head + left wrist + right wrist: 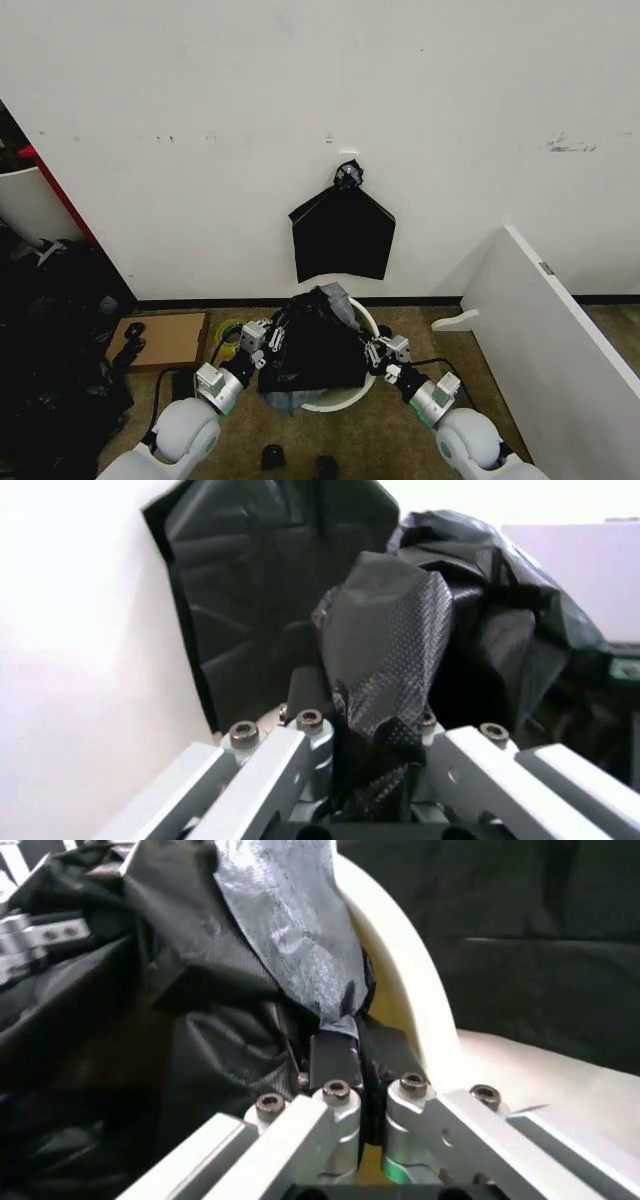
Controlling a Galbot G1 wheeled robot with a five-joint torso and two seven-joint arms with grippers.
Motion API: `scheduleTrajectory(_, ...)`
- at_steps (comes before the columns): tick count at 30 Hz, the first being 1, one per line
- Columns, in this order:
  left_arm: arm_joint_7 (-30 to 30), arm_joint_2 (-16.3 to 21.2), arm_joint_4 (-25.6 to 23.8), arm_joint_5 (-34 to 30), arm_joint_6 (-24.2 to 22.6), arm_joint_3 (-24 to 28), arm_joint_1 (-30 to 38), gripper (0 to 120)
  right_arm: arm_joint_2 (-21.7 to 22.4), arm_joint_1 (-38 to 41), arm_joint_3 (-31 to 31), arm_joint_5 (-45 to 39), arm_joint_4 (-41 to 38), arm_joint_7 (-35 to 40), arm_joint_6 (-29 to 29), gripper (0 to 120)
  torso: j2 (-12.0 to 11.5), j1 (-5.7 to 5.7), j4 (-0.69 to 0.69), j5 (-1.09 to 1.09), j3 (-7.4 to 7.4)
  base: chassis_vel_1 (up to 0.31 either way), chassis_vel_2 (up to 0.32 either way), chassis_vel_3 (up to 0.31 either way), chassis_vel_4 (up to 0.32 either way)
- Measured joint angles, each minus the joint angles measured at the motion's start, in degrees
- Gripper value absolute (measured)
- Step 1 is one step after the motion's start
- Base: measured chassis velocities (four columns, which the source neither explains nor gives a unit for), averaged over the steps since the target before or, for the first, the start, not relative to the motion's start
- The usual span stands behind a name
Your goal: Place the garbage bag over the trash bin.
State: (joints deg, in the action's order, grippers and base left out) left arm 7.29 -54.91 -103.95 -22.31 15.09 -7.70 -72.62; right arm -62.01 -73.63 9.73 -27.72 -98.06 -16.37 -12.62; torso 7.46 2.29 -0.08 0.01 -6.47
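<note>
Left gripper: at the bag's left edge, low before the wall, fingers pinched on a fold of black film. Its wrist view shows that fold rising between the pads, dimpled and shiny, a detail too small to read from the head view.

Right gripper: at the bag's right edge, against the bin's rim, fingers pressed together on film. Its wrist view shows a strip of bag running into the closed pads, with the bin's cream wall curving just beside them.

Bag: one thin black plastic sheet, glossy and crinkled, grey where light strikes. Heaped over the mouth of the bin on the floor, held between both grippers, covering most of the opening. A greyish part hangs over the near-left side.

Bin: round, cream-white. In the head view its rim shows as an arc at the far right and near sides; the rest lies under film.

Bundle: flat black bags, knotted at top, hanging on the wall above the bin. The left wrist view shows its creased face behind the held fold.

Board: flat, white, leaning at right.

Cardboard: on the floor at left.
</note>
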Motion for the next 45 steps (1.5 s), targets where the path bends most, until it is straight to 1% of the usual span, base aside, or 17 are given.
scheduleTrajectory(3,0.23,0.01,1.27,2.18,0.44,0.45,-0.31,5,-0.12,0.14,0.16,-0.17,0.06,0.06,-0.10,0,0.00,0.00,-0.01,0.01,0.00,0.000,0.000,0.000,0.000)
scheduleTrajectory(5,0.51,-0.13,3.01,5.00,1.46,0.78,-0.48,5,-0.28,0.40,0.40,-0.42,-0.16,0.03,-0.32,0,0.00,0.00,0.01,0.00,0.00,0.000,0.000,0.000,0.000)
scheduleTrajectory(9,0.88,-0.47,4.83,7.40,2.99,0.55,-0.29,5,-0.53,1.06,1.16,-1.12,-0.27,-0.02,-0.66,0,0.00,0.00,0.00,-0.01,0.00,0.000,0.000,0.000,0.000)
scheduleTrajectory(13,1.33,-0.50,5.93,8.55,4.10,0.12,-0.02,5,-0.56,1.30,1.57,-2.15,-0.25,0.03,-0.67,0,0.00,0.00,-0.01,0.01,0.00,0.000,0.000,0.000,0.000)
scheduleTrajectory(17,2.69,-0.39,8.65,10.23,6.23,-0.30,0.44,5,-0.56,1.61,2.20,-5.31,-0.03,0.61,-0.67,0,0.00,0.00,-0.01,0.01,0.00,0.000,0.000,0.000,0.000)
scheduleTrajectory(20,2.65,-0.38,9.85,10.25,6.78,-0.38,0.81,5,-0.56,1.79,2.30,-7.78,-0.02,0.86,-0.64,0,0.00,0.00,0.00,0.00,0.00,0.000,0.000,0.000,0.000)
scheduleTrajectory(21,2.67,-0.37,10.58,10.34,6.90,-0.49,0.83,5,-0.57,1.96,2.93,-8.98,-0.07,1.37,-0.77,0,0.00,0.00,-0.06,0.05,0.00,0.000,0.000,0.000,0.000)
scheduleTrajectory(23,2.77,-0.41,11.87,10.54,6.85,-0.49,1.01,5,-0.51,2.40,3.42,-12.12,-0.09,1.61,-0.82,0,0.02,0.00,0.02,-0.03,-0.01,0.000,0.000,0.000,0.000)
scheduleTrajectory(24,2.71,-0.60,12.15,10.43,6.87,-0.37,1.08,5,-0.57,2.38,3.24,-13.15,0.09,1.33,-0.76,0,0.00,0.02,0.02,-0.03,-0.03,0.000,0.000,0.000,0.000)
scheduleTrajectory(25,2.66,-0.56,12.36,10.40,7.05,-0.41,1.26,5,-0.51,2.50,3.47,-13.67,0.09,0.86,-1.01,0,0.02,0.00,0.01,0.04,0.01,0.000,0.000,0.000,0.000)
scheduleTrajectory(27,2.41,-0.71,12.50,10.24,7.23,-0.39,1.46,4,-0.45,2.42,3.45,-13.66,0.12,0.00,-1.28,0,0.02,-0.02,0.01,-0.01,0.02,0.000,0.000,0.000,0.000)
scheduleTrajectory(28,2.49,-0.86,12.65,10.18,7.27,-0.21,1.45,4,-0.44,2.17,3.24,-13.42,0.12,-0.71,-1.45,0,0.01,-0.01,-0.04,0.00,0.00,0.000,0.000,0.000,0.000)
scheduleTrajectory(32,2.54,-1.29,12.59,9.12,7.12,0.11,1.43,4,-0.44,1.83,2.73,-11.95,-0.51,-1.50,-1.66,0,0.01,0.00,0.00,-0.01,0.00,0.000,0.000,0.000,0.000)
scheduleTrajectory(34,2.65,-1.32,12.43,8.83,7.11,0.13,1.44,4,-0.46,1.86,2.66,-10.78,-0.23,-1.30,-1.64,0,0.02,-0.01,0.00,0.01,0.01,0.000,0.000,0.000,0.000)
scheduleTrajectory(38,3.81,-0.98,11.85,7.27,7.11,-0.38,1.43,4,-0.34,2.19,2.90,-6.44,1.59,2.79,0.52,0,0.01,0.00,-0.01,0.01,0.00,0.000,0.000,0.000,0.000)
scheduleTrajectory(41,4.90,-0.66,11.65,6.29,7.54,-0.79,1.38,4,-0.27,2.47,3.05,-6.36,2.42,4.84,1.59,0,0.01,0.00,-0.01,0.01,0.00,0.000,0.000,0.000,0.000)
scheduleTrajectory(45,8.97,-0.30,11.23,3.51,9.39,-2.98,1.31,4,-0.32,3.42,3.51,-8.53,4.40,6.22,2.63,0,0.01,0.00,0.00,0.00,0.00,0.000,0.000,0.000,0.000)
